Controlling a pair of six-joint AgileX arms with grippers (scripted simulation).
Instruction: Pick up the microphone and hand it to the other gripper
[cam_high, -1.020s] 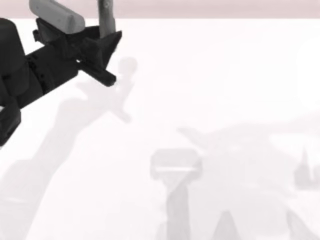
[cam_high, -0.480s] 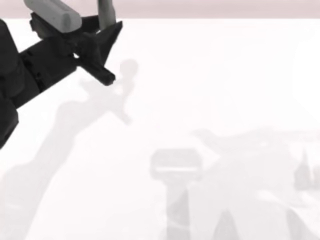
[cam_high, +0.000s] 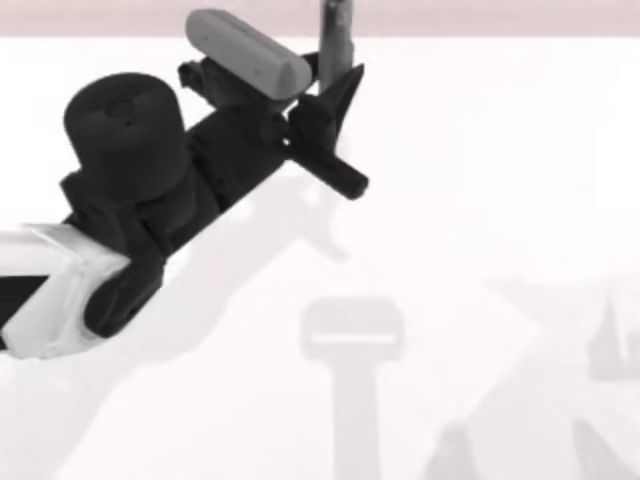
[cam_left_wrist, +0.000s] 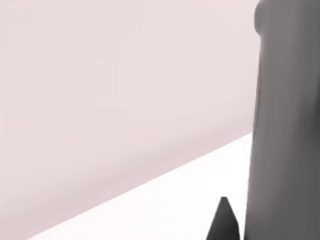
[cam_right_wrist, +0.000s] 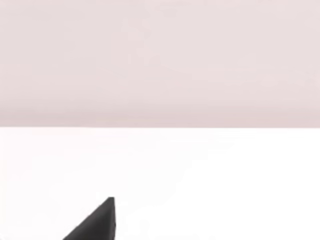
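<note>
1. The left arm reached in from the top view's left side across the white table (cam_high: 480, 200), its white link low at the left, a big black drum-shaped housing further along and a pale grey capsule-shaped part beyond that.
2. The left gripper (cam_high: 335, 125), a black claw with two pointed triangular fingers, was near the table's far edge, somewhat left of the middle in the top view.
3. The microphone (cam_high: 336, 40), of which only a slim grey metal cylinder handle showed, stood upright at that claw, running out of the top view's upper edge.
4. One black finger rose beside the handle and touched it; the other was on the handle's far side, mostly hidden.
5. The claw appeared to be gripping the handle, with the stick pinched at its lower end.
6. In the left wrist view the grey handle (cam_left_wrist: 285, 125) filled one side of the picture as a tall dark column, and a black fingertip (cam_left_wrist: 224, 225) showed just beside it.
7. Behind the handle that view showed the white table surface meeting a pale pink wall.
8. The microphone's head was out of sight in all views.
9. The right gripper showed only as one black triangular fingertip (cam_right_wrist: 97, 222) in the right wrist view, over the white table with the pink wall beyond.
10. Whether that right claw was open or closed could not be told.
</note>
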